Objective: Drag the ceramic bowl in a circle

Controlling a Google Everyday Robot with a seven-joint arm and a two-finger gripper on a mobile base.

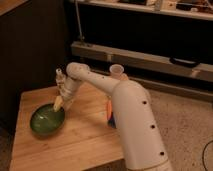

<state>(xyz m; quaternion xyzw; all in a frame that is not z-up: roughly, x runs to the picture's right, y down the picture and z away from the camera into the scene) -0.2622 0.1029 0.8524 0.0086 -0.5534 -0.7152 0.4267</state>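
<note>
Where it hangs, gripper (58,103) (seemingly) touches bowl (45,123).

On the table (85,142), the tool (58,104) is at the ceramic bowl (44,123), far rim.

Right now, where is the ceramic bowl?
In the camera view, the ceramic bowl sits on the left part of the wooden table, with the end effector at its upper-right rim.

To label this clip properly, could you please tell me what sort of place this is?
Probably a lab or workshop, not a home kitchen: a wooden table on a speckled floor, with dark metal shelving behind. The gripper sits at the rim of the ceramic bowl.
</note>
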